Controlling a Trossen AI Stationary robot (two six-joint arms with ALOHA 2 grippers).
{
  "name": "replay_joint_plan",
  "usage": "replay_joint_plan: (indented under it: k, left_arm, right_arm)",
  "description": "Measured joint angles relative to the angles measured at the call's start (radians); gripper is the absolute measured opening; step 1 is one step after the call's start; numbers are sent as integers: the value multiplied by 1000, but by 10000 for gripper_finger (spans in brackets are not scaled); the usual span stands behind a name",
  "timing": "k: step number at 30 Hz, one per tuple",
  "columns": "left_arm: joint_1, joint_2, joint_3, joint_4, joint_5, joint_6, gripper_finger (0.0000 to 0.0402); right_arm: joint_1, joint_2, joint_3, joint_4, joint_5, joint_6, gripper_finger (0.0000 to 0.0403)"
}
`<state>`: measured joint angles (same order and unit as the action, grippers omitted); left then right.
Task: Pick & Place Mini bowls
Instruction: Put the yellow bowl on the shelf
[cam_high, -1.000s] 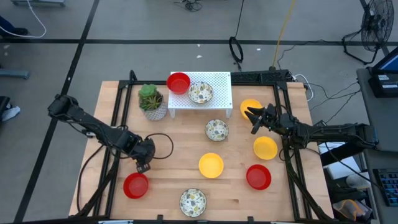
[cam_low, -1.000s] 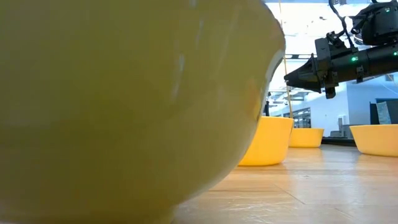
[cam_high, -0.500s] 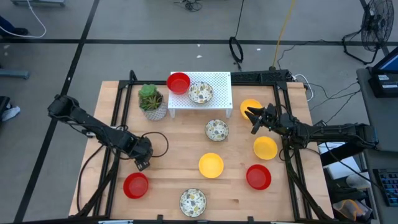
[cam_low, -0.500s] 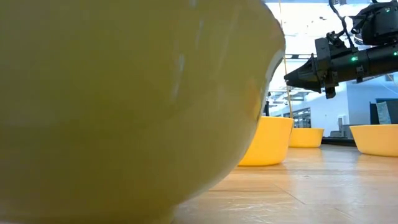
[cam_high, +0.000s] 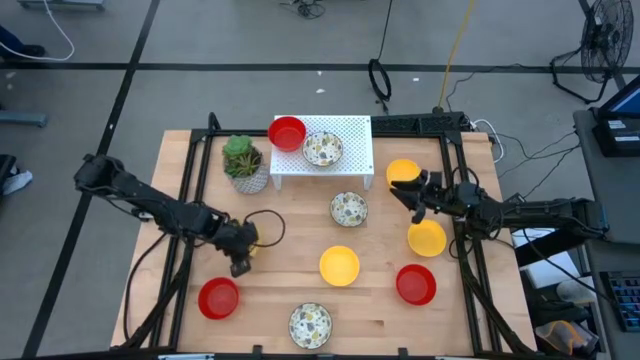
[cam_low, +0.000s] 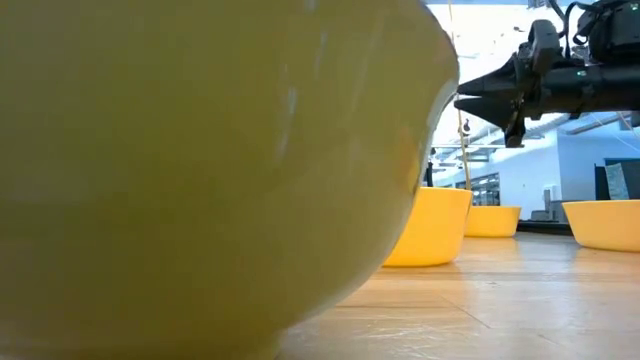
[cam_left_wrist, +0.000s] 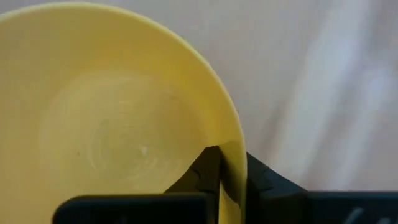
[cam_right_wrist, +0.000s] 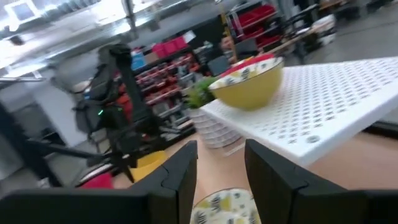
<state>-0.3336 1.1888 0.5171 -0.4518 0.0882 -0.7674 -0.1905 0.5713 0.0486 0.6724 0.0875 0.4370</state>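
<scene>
Currently the right end effector (cam_high: 398, 190) is hovering open beside a yellow mini bowl (cam_high: 404, 169); the left end effector is closed on the rim of a yellow bowl.

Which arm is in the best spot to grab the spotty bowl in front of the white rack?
The right arm. Its open hand is close beside the spotty bowl and points toward it, and the right wrist view shows that bowl just ahead. The left hand is farther away, closed on the rim of a yellow bowl.
</scene>
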Motion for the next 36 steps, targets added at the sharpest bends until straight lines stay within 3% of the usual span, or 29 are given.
replay_joint_plan:
  k: [8, 14, 16, 26, 30, 36]
  left_arm:
    - [71, -10, -2, 417, 143, 208, 14]
    - [158, -11, -2, 655, 279, 306, 6]
    - [189, -11, -2, 706, 314, 298, 9]
    - [287, 7, -2, 928, 501, 403, 10]
    - [289, 55, 3, 1017, 633, 433, 5]
    - [292, 175, 88, 995, 800, 519, 7]
  right_arm:
    - [91, 102, 93, 4, -13, -65, 123]
    - [164, 295, 238, -3, -12, -184, 124]
    - [185, 367, 296, 6, -21, -228, 126]
    - [253, 718, 578, 5, -275, -476, 148]
    - [249, 799, 654, 7, -338, -520, 152]
    - [230, 871, 715, 5, -381, -514, 153]
